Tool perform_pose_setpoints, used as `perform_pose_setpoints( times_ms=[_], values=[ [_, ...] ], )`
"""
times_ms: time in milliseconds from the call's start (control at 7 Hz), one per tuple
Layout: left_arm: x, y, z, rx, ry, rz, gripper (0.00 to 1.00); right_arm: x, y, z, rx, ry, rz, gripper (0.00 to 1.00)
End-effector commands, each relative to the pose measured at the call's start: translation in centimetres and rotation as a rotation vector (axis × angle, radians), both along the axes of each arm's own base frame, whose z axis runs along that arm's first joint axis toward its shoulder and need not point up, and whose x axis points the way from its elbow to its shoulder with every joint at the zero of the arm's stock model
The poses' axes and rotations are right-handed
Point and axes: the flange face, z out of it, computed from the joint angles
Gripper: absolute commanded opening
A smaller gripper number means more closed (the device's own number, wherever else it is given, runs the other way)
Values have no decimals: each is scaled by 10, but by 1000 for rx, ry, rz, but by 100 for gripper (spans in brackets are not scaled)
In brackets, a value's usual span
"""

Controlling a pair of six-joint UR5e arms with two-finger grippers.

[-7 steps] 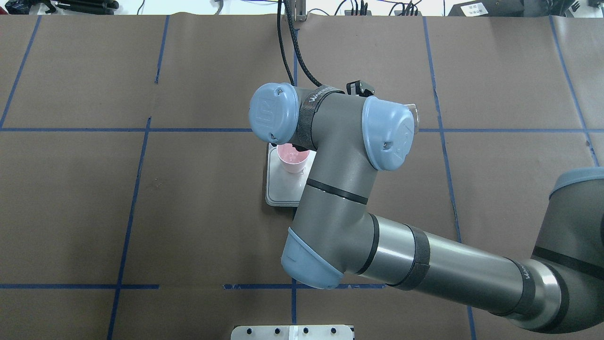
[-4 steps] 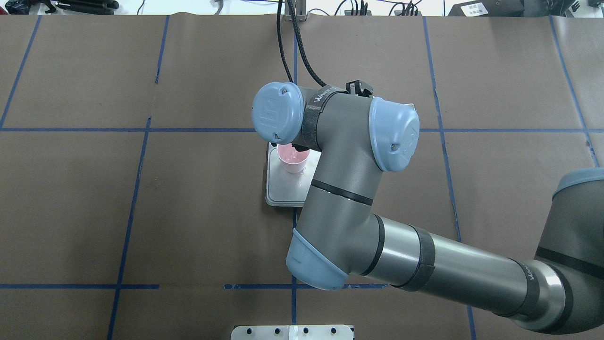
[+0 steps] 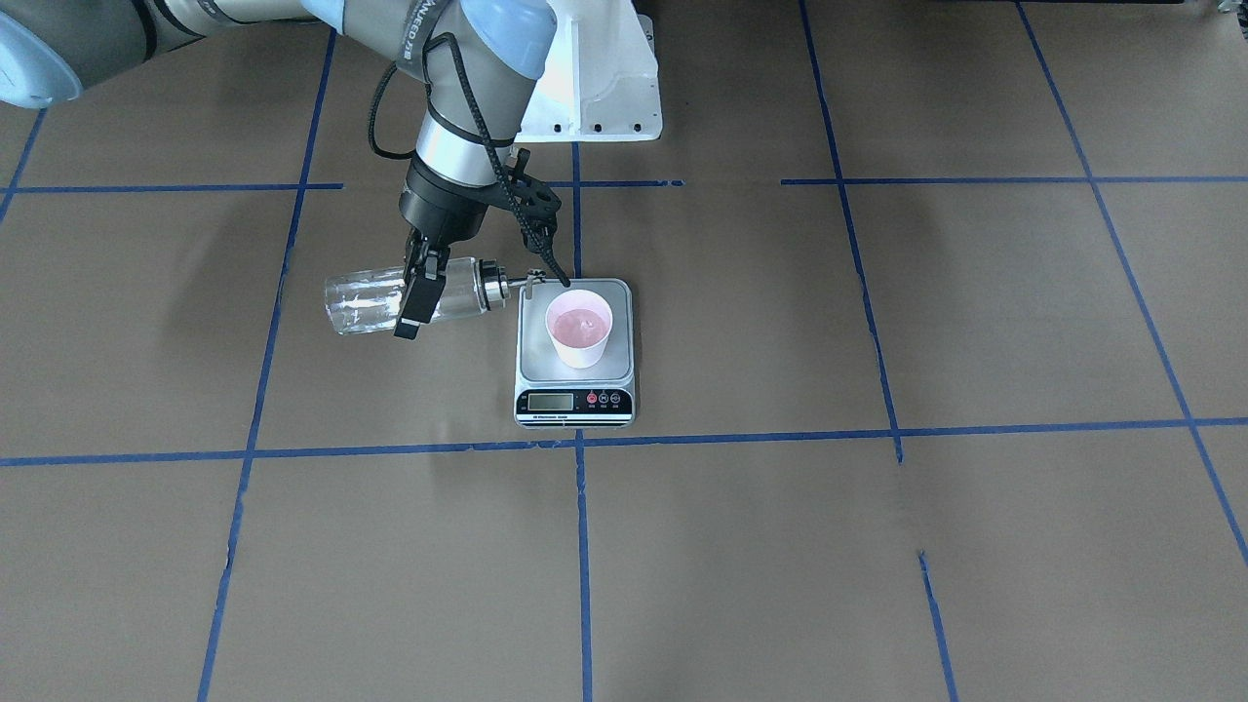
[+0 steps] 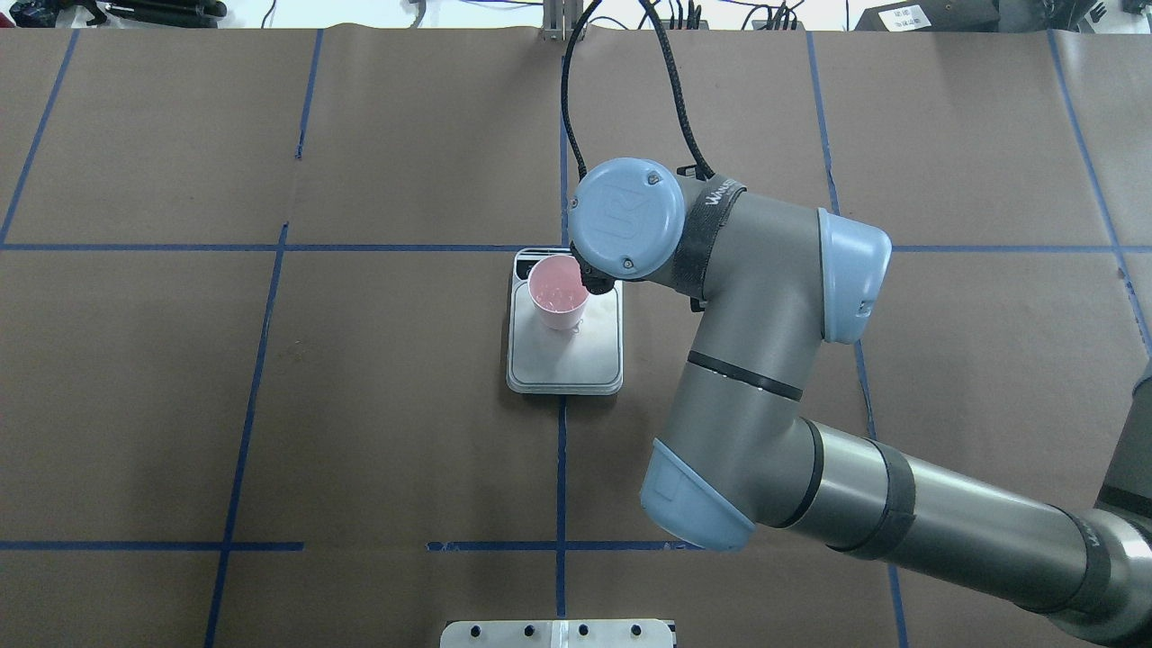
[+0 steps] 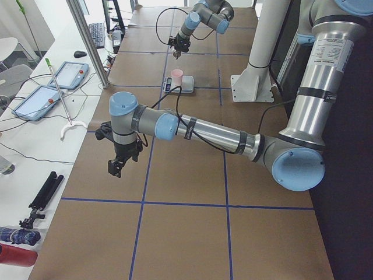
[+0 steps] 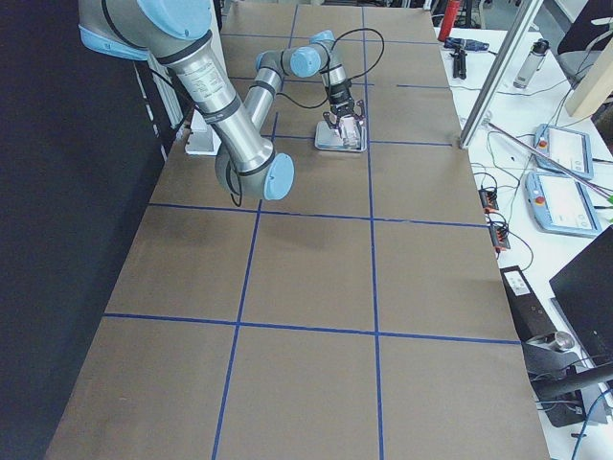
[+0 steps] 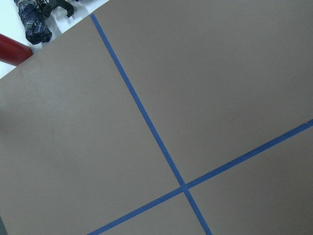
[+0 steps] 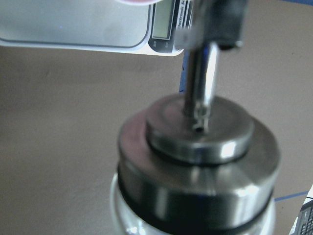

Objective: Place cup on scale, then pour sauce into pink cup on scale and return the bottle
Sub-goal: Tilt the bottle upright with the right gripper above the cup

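You have the bottle (image 3: 361,302) lying level, clamped between the fingers (image 3: 409,312) of the right gripper (image 3: 415,298), spout just short of the cup (image 3: 579,328) on the scale (image 3: 534,363); pour looks done, so next right it and set it back on the table (image 3: 877,546).

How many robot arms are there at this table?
2. The right arm holds the bottle beside the scale; the left arm hangs well away from both.
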Motion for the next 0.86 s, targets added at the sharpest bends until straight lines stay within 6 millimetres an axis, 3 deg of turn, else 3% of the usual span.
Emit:
perform_pose_setpoints(
  times_ms=[0,714],
  values=[
    [-1,0,-1,4,0,-1,100,15,-8,-2,-12,-186,-30,0],
    [-1,1,1,-1,0,-1,100,96,-39,49,-67,-659,-202,0]
  ],
)
